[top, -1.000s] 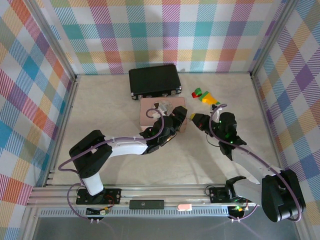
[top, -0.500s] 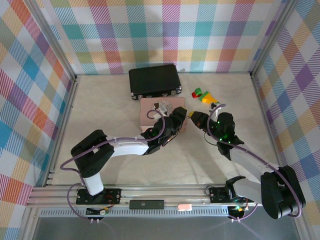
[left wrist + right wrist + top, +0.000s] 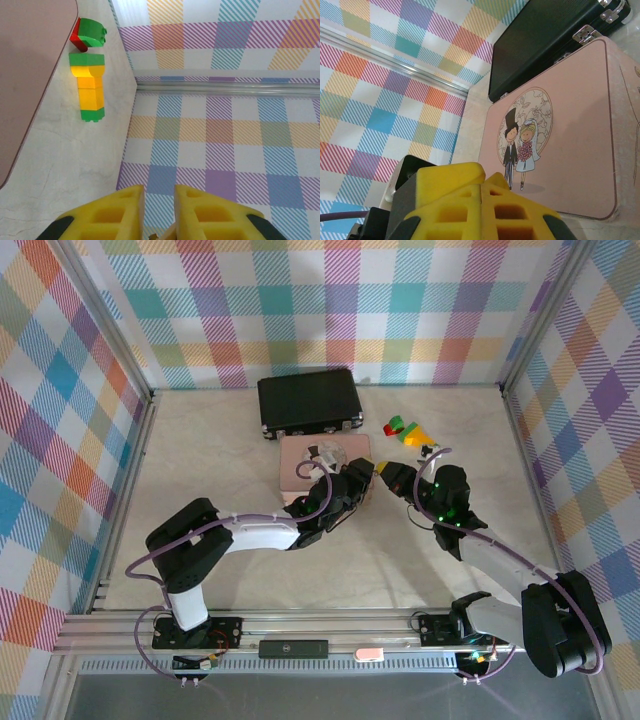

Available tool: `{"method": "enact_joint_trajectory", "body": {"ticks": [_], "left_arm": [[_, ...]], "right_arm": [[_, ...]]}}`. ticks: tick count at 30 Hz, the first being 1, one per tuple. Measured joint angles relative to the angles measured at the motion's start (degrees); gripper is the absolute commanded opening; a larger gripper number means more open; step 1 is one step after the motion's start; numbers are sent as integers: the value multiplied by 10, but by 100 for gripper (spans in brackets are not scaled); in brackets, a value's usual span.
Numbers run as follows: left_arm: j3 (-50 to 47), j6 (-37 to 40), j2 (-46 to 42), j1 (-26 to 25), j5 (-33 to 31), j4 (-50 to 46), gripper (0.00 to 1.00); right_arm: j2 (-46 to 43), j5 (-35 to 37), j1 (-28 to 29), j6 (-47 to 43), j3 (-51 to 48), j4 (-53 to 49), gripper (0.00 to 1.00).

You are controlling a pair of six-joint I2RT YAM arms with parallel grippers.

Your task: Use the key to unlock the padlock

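Note:
My left gripper [image 3: 362, 478] hovers at the right edge of the pink picture tin [image 3: 318, 454], tip to tip with my right gripper [image 3: 383, 472]. In the left wrist view the yellow fingers [image 3: 120, 205] stand a narrow gap apart. Low in that gap sits a small brass-coloured piece that I take for the padlock [image 3: 162, 234], mostly hidden. The right gripper [image 3: 482, 177] has its fingers pressed flat together. The key is hidden; I cannot tell whether it lies between them.
A black case [image 3: 308, 400] lies behind the pink tin [image 3: 570, 150]. Green, red and yellow toy blocks [image 3: 405, 430] sit to the right of the tin [image 3: 30, 60], near the plaid side wall. The blocks [image 3: 87, 85] lie ahead of my left fingers.
The left gripper's jaws have narrowed a lot, and it has barely moved. The right gripper has stayed almost in place, still shut.

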Motion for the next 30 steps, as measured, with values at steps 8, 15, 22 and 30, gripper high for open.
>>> {"method": "enact_joint_trajectory", "body": {"ticks": [8,15,22,30], "left_arm": [[-1,0,2,1,-5,12,0],[-42,47,-8,21,33,26,0],[-77,190,-88,92,151,-36,0],[-52,407,-181,117,306,-126,0]], "right_arm": [[0,-1,0,0,0,-1,14],[-2,-80,-23,-38,24,-70,41],[5,-241,-85,-96,68,-116,38],[29,-359,-87,-127,72,-117,39]]}}
